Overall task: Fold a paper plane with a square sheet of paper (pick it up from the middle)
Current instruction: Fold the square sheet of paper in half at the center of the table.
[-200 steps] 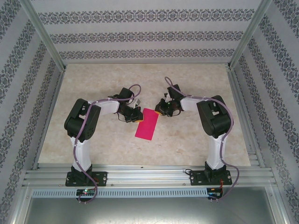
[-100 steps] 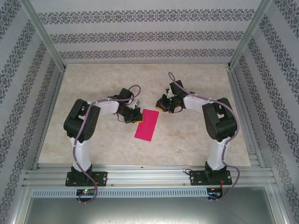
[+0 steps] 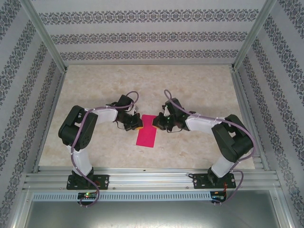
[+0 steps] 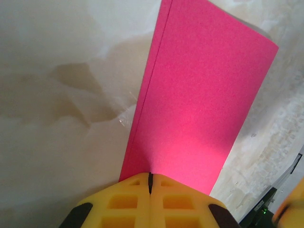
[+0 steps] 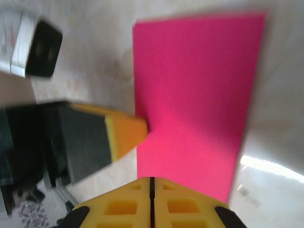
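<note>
The yellow ribbed fingers of the left gripper (image 4: pixel 150 176) are pressed flat together with no gap at their seam. Their tips meet one long edge of a thin magenta-pink sheet of paper (image 4: pixel 199 104), doubled over into a long rectangle with two layers showing along its left edge. Whether the paper is nipped between the tips or only touched cannot be told.

The right gripper (image 5: pixel 152 181) is likewise closed, its yellow fingers shut tight, and the sheet of paper (image 5: pixel 194 90) runs away from its tips. It is not clear whether it has hold of the paper. In the right wrist view one yellow-tipped finger (image 5: pixel 130 128) of the left gripper touches the sheet's long edge.

From above, the sheet of paper (image 3: pixel 147 134) lies flat on the pale marbled table (image 3: pixel 190 85), near the middle. The left gripper (image 3: pixel 137 125) is partway along its left long edge and the right gripper (image 3: pixel 158 122) over its right long edge. Both arms bend inward toward it.
</note>
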Tool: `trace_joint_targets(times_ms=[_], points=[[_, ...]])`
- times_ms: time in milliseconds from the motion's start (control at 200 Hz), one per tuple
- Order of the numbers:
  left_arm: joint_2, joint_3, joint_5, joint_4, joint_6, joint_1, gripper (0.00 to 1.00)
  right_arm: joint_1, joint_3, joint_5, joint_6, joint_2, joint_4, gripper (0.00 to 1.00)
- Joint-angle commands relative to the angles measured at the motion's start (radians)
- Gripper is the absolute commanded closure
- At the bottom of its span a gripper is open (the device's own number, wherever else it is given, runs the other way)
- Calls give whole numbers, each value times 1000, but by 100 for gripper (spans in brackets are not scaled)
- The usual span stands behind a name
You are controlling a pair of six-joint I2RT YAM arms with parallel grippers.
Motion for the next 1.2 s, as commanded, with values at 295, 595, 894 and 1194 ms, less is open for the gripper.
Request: trace_joint_targets(times_ms=[295, 595, 894, 1194], points=[[-18, -31, -67, -2, -47, -15, 100, 188, -126, 48, 31, -59, 86, 92], [-25, -53, -68, 12, -53, -18, 100, 205, -178, 43, 45, 46, 122, 92], [-48, -65, -75, 24, -68, -20, 100, 139, -152, 33, -7, -72, 39, 91], [-63, -68, -73, 42, -89, -36, 100, -75, 101, -14, -60, 70, 27, 90]])
